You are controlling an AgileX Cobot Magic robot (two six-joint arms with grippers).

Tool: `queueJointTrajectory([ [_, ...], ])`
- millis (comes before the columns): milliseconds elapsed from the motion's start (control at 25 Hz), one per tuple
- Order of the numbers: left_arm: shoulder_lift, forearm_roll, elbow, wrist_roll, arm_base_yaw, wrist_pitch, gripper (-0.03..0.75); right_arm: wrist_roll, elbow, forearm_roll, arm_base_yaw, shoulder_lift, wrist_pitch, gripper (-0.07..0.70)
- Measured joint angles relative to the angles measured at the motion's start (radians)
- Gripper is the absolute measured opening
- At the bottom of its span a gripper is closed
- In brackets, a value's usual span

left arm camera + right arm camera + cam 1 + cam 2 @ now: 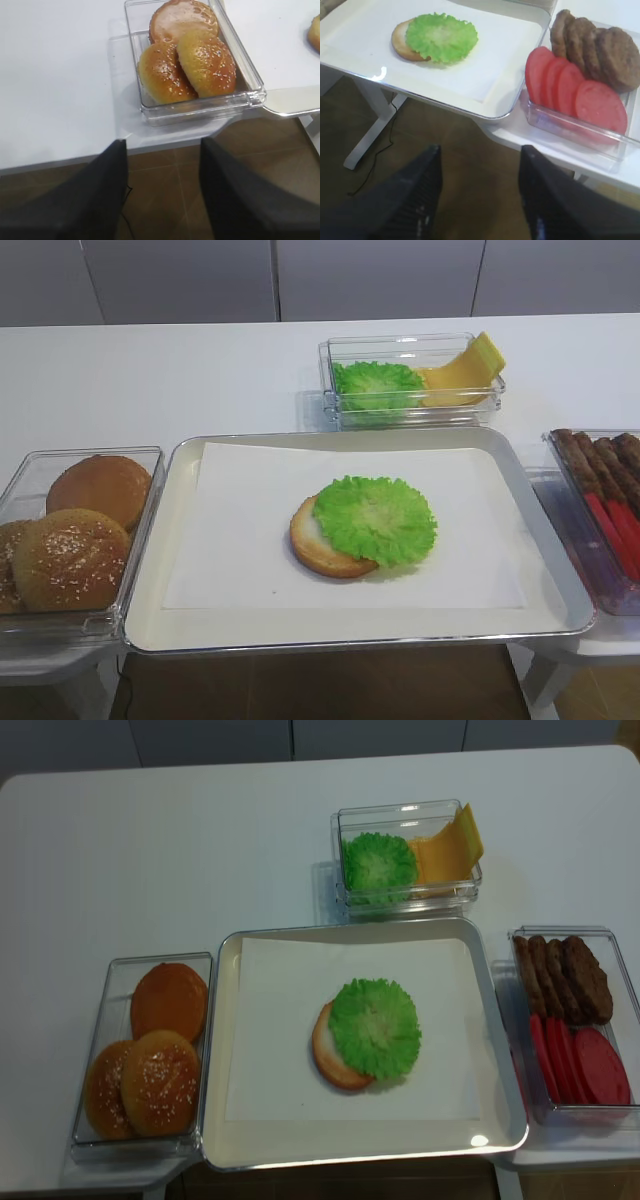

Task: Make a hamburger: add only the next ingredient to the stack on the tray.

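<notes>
Lettuce leaf [376, 519] covers bun bottom [318, 545] on tray [190, 615]; both claws gape empty above brown floor [450, 150].

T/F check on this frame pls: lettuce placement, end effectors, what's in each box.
1. The lettuce leaf lies on the bun bottom, shifted toward the patty side. True.
2. The right end effector grips a tomato slice. False: it is open, empty, above table height.
3. The bun tops sit in the box left of the tray. True.
4. The cheese is on the stack. False: it is in the far box beside spare lettuce.
5. The left end effector is open. True.
</notes>
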Motion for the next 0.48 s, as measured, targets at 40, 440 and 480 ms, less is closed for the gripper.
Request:
queueJointTrajectory([
  [40,0.0,0.0,0.0,0.0,0.0,0.0,0.353,0.005,0.0,0.0,0.0,-0.011,0.027,0.375],
  [440,0.0,0.0,0.0,0.0,0.0,-0.001,0.352,-0.01,0.003,-0.025,0.0,-0.02,0.062,0.373],
  [480,0.0,0.0,0.0,0.0,0.0,-0.001,0.353,-0.012,0.006,-0.029,0.0,-0.02,0.051,0.373],
])
